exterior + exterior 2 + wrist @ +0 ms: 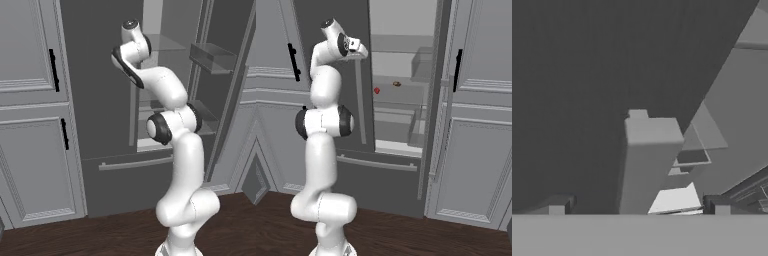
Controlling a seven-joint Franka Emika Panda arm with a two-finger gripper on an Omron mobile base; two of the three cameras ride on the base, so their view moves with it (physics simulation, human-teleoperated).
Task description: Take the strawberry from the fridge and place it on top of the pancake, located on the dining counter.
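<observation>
Reaching past the tall dark grey fridge [331,40] door edge, the spread-open, empty two-finger gripper [358,49] could clip it before reaching the tiny red strawberry [376,90].

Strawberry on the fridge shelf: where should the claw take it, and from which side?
Grip the strawberry across its rounded middle, coming in from the fridge's open front. It sits near the shelf's front edge, apart from the small brown item.
</observation>
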